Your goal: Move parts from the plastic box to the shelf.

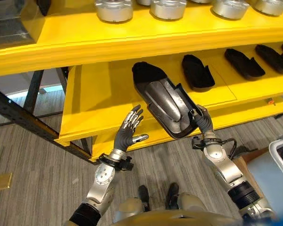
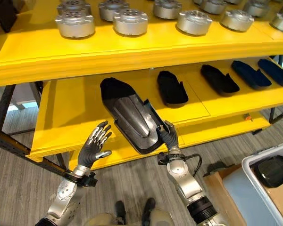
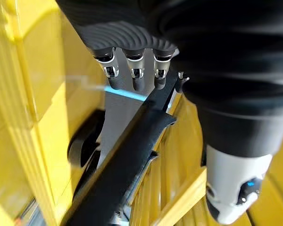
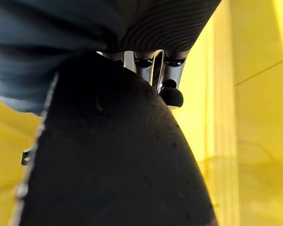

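A long black part (image 1: pixel 162 101) with a silver-grey inner face is held slanted above the lower yellow shelf (image 1: pixel 99 108), its near end over the shelf's front edge. My right hand (image 2: pixel 169 136) is shut on that near end, fingers curled over the rim; the right wrist view shows the part's dark body (image 4: pixel 118 165) under the fingers (image 4: pixel 172 70). My left hand (image 1: pixel 127 134) is open with fingers spread, just left of the part at the shelf's front edge, not touching it. The plastic box (image 2: pixel 269 188) sits low on the right with another black part (image 2: pixel 273 170) inside.
Several smaller black parts (image 1: pixel 197 71) lie in a row on the lower shelf to the right. Round silver parts (image 1: pixel 114 9) stand on the upper shelf. A cardboard box (image 2: pixel 221 188) sits beside the plastic box. A dark metal rack leg (image 1: pixel 19 117) runs at the left.
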Motion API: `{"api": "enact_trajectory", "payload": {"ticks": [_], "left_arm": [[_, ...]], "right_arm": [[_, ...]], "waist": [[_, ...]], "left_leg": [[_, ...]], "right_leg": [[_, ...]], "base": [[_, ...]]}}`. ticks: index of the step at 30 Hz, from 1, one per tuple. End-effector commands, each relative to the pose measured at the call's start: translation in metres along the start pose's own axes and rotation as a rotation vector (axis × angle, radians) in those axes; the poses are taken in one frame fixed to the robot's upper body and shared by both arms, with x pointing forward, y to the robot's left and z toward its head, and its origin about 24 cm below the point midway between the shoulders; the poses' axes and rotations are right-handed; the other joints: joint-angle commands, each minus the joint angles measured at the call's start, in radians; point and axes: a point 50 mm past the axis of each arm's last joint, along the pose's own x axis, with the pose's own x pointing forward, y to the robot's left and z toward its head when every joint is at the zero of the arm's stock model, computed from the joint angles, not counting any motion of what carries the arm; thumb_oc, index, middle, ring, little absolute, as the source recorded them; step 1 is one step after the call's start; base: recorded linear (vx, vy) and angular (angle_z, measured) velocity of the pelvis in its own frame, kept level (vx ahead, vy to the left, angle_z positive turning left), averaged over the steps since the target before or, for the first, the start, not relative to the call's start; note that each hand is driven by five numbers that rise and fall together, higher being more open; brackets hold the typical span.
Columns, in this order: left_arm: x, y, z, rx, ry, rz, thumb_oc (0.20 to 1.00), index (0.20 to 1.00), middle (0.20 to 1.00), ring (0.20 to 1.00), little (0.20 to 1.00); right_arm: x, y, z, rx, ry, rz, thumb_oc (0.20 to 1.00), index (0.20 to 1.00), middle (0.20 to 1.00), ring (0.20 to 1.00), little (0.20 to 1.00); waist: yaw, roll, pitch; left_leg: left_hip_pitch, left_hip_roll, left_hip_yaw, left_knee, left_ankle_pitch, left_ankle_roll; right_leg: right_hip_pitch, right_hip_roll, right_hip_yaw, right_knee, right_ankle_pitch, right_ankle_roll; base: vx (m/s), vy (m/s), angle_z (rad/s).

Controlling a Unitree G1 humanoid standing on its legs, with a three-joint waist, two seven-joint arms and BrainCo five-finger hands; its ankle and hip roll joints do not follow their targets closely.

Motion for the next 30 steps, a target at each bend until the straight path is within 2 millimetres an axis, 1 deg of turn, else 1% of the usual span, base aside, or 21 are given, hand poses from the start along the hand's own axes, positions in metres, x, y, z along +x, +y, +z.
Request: {"api": "enact_trajectory", "payload": {"ticks": [1, 3, 5, 10, 13, 14, 15, 16, 17, 18, 19, 20, 21, 22, 23, 24, 25, 26, 27, 28, 30], "left_arm": [[0.019, -0.016, 0.021, 0.011, -0.131, -0.127, 1.000, 1.000, 1.000, 1.000, 1.000], [0.018, -0.017, 0.021, 0.009, -0.114, -0.123, 1.000, 1.000, 1.000, 1.000, 1.000], [0.017, -0.018, 0.021, 0.008, -0.103, -0.123, 1.000, 1.000, 1.000, 1.000, 1.000], [0.017, -0.024, 0.017, -0.002, -0.076, -0.177, 1.000, 1.000, 1.000, 1.000, 1.000], [0.021, -0.026, 0.017, -0.026, -0.074, -0.206, 1.000, 1.000, 1.000, 1.000, 1.000], [0.022, -0.029, 0.015, -0.038, -0.068, -0.215, 1.000, 1.000, 1.000, 1.000, 1.000], [0.023, -0.032, 0.015, -0.044, -0.070, -0.231, 1.000, 1.000, 1.000, 1.000, 1.000], [0.024, -0.033, 0.015, -0.051, -0.073, -0.245, 1.000, 1.000, 1.000, 1.000, 1.000], [0.027, -0.036, 0.015, -0.064, -0.072, -0.253, 1.000, 1.000, 1.000, 1.000, 1.000], [0.028, -0.037, 0.015, -0.069, -0.069, -0.254, 1.000, 1.000, 1.000, 1.000, 1.000], [0.028, -0.038, 0.012, -0.074, -0.072, -0.242, 1.000, 1.000, 1.000, 1.000, 1.000], [0.027, -0.038, 0.012, -0.072, -0.073, -0.238, 1.000, 1.000, 1.000, 1.000, 1.000], [0.027, -0.036, 0.012, -0.073, -0.078, -0.217, 1.000, 1.000, 1.000, 1.000, 1.000], [0.026, -0.035, 0.012, -0.074, -0.078, -0.204, 1.000, 1.000, 1.000, 1.000, 1.000], [0.026, -0.033, 0.012, -0.076, -0.076, -0.196, 1.000, 1.000, 1.000, 1.000, 1.000], [0.026, -0.032, 0.013, -0.076, -0.077, -0.194, 1.000, 1.000, 1.000, 1.000, 1.000], [0.026, -0.030, 0.013, -0.081, -0.078, -0.194, 1.000, 1.000, 1.000, 1.000, 1.000], [0.027, -0.029, 0.013, -0.083, -0.079, -0.197, 1.000, 1.000, 1.000, 1.000, 1.000], [0.028, -0.026, 0.013, -0.071, -0.077, -0.196, 1.000, 1.000, 1.000, 1.000, 1.000], [0.030, -0.027, 0.013, -0.067, -0.075, -0.203, 1.000, 1.000, 1.000, 1.000, 1.000], [0.030, -0.028, 0.011, -0.073, -0.055, -0.196, 1.000, 1.000, 1.000, 1.000, 1.000]], "right_arm": [[0.014, -0.004, 0.034, 0.100, -0.175, -0.045, 0.200, 0.200, 0.200, 0.200, 0.200], [0.014, -0.001, 0.031, 0.111, -0.162, -0.039, 0.200, 0.200, 0.200, 0.200, 0.200], [0.014, 0.003, 0.032, 0.119, -0.161, -0.036, 0.200, 0.200, 0.200, 0.200, 0.200], [0.021, 0.013, 0.040, 0.105, -0.181, -0.014, 0.200, 0.200, 0.200, 0.200, 0.200], [0.027, 0.014, 0.046, 0.075, -0.198, -0.005, 0.200, 0.200, 0.200, 0.200, 0.200], [0.029, 0.013, 0.047, 0.063, -0.199, -0.008, 0.200, 0.200, 0.200, 0.200, 0.200], [0.028, 0.010, 0.047, 0.055, -0.206, -0.024, 0.200, 0.200, 0.200, 0.200, 0.200], [0.028, 0.008, 0.047, 0.047, -0.215, -0.036, 0.200, 0.200, 0.200, 0.200, 0.200], [0.029, 0.008, 0.048, 0.037, -0.224, -0.051, 0.200, 0.200, 0.200, 0.200, 0.200], [0.030, 0.008, 0.049, 0.035, -0.224, -0.058, 0.200, 0.200, 0.200, 0.200, 0.200], [0.033, 0.011, 0.053, 0.016, -0.231, -0.065, 0.200, 0.200, 0.200, 0.200, 0.200], [0.034, 0.011, 0.054, 0.016, -0.229, -0.067, 0.200, 0.200, 0.200, 0.200, 0.200], [0.040, 0.011, 0.060, 0.012, -0.223, -0.056, 0.200, 0.200, 0.200, 0.200, 0.200], [0.043, 0.011, 0.062, 0.010, -0.217, -0.053, 0.200, 0.200, 0.200, 0.200, 0.200], [0.047, 0.010, 0.065, 0.005, -0.213, -0.053, 0.200, 0.200, 0.200, 0.200, 0.200], [0.049, 0.009, 0.066, 0.002, -0.211, -0.055, 0.200, 0.200, 0.200, 0.200, 0.200], [0.057, 0.005, 0.069, -0.006, -0.195, -0.070, 0.200, 0.200, 0.200, 0.200, 0.200], [0.061, 0.003, 0.070, -0.007, -0.187, -0.072, 0.200, 0.200, 0.200, 0.200, 0.200], [0.068, -0.004, 0.071, -0.011, -0.161, -0.089, 0.200, 0.200, 0.200, 0.200, 0.200], [0.069, -0.006, 0.070, 0.002, -0.142, -0.101, 0.200, 0.200, 0.200, 0.200, 0.200], [0.070, -0.011, 0.065, 0.004, -0.120, -0.123, 0.200, 0.200, 0.200, 0.200, 0.200]], "waist": [[-0.018, -0.019, -0.016], [-0.014, -0.021, -0.009], [-0.011, -0.021, -0.006], [-0.008, -0.015, -0.005], [-0.010, -0.003, -0.005], [-0.014, 0.006, -0.008], [-0.016, 0.010, -0.003], [-0.018, 0.011, 0.004], [-0.020, 0.007, 0.021], [-0.023, 0.006, 0.026], [-0.030, 0.009, 0.030], [-0.030, 0.011, 0.033], [-0.029, 0.019, 0.034], [-0.026, 0.021, 0.038], [-0.023, 0.021, 0.037], [-0.022, 0.020, 0.040], [-0.016, 0.020, 0.051], [-0.018, 0.024, 0.057], [-0.021, 0.046, 0.064], [-0.021, 0.054, 0.067], [-0.022, 0.070, 0.072]], "left_leg": [[0.036, -0.060, -0.170, 0.005, -0.059, 0.009], [0.055, -0.057, -0.172, 0.010, -0.068, 0.009], [0.062, -0.054, -0.167, 0.017, -0.071, 0.009], [0.051, -0.057, -0.150, 0.063, -0.091, 0.009], [0.028, -0.077, -0.114, 0.155, -0.136, 0.008], [0.021, -0.084, -0.103, 0.187, -0.158, 0.002], [-0.017, -0.075, -0.090, 0.283, -0.122, -0.024], [-0.045, -0.067, -0.077, 0.344, -0.112, -0.038], [-0.111, -0.027, -0.062, 0.468, -0.063, -0.065], [-0.129, 0.008, -0.049, 0.490, -0.044, -0.080], [-0.116, 0.081, -0.031, 0.423, -0.024, -0.093], [-0.104, 0.091, -0.030, 0.393, -0.018, -0.095], [-0.075, 0.138, -0.054, 0.267, 0.023, -0.112], [-0.070, 0.178, -0.077, 0.189, 0.076, -0.134], [-0.089, 0.219, -0.093, 0.149, 0.120, -0.150], [-0.088, 0.230, -0.098, 0.131, 0.134, -0.155], [-0.132, 0.287, -0.115, 0.107, 0.199, -0.168], [-0.136, 0.294, -0.115, 0.101, 0.196, -0.168], [-0.112, 0.293, -0.095, 0.085, 0.152, -0.169], [-0.100, 0.284, -0.088, 0.085, 0.133, -0.170], [-0.079, 0.259, -0.096, 0.086, 0.102, -0.166]], "right_leg": [[-0.004, 0.056, 0.153, -0.176, 0.199, 0.023], [-0.004, 0.050, 0.136, -0.157, 0.196, 0.028], [-0.001, 0.047, 0.120, -0.144, 0.188, 0.025], [0.015, 0.051, 0.098, -0.118, 0.149, -0.002], [0.022, 0.040, 0.067, -0.095, 0.118, -0.016], [0.022, 0.035, 0.042, -0.079, 0.098, -0.026], [0.026, 0.030, 0.022, -0.071, 0.086, -0.039], [0.028, 0.025, 0.009, -0.061, 0.076, -0.047], [0.033, 0.013, 0.001, -0.048, 0.064, -0.059], [0.033, 0.008, -0.005, -0.042, 0.057, -0.063], [0.031, 0.000, -0.013, -0.017, 0.037, -0.064], [0.032, -0.001, -0.012, -0.009, 0.031, -0.064], [0.035, -0.007, 0.001, -0.001, 0.020, -0.061], [0.044, -0.011, 0.013, -0.001, 0.012, -0.060], [0.051, -0.018, 0.020, -0.003, 0.007, -0.061], [0.057, -0.021, 0.022, -0.002, 0.003, -0.062], [0.079, -0.041, 0.028, 0.003, -0.015, -0.071], [0.083, -0.050, 0.028, 0.015, -0.027, -0.071], [0.066, -0.073, 0.016, 0.071, -0.052, -0.064], [0.055, -0.081, 0.010, 0.095, -0.059, -0.062], [0.041, -0.088, 0.018, 0.120, -0.060, -0.053]], "base": [[0.20, -0.097, 1.75], [0.27, -0.123, 1.13], [0.22, -0.104, 0.31], [0.19, -0.093, 0.13], [0.17, -0.087, 0.09], [0.12, -0.093, 0.21], [0.08, -0.094, 0.35], [0.03, -0.099, 0.61], [0.03, -0.062, 0.90], [0.10, 0.066, 0.81], [0.13, 0.144, 0.45], [0.21, 0.321, 0.12], [0.20, 0.342, 0.07], [0.22, 0.407, 0.04], [0.15, 0.268, -0.17], [0.19, 0.346, -0.33], [0.19, 0.341, -0.40], [0.28, 0.599, -0.37], [0.22, 0.514, -0.50], [0.22, 0.514, -0.55], [0.15, 0.287, -0.41]]}}
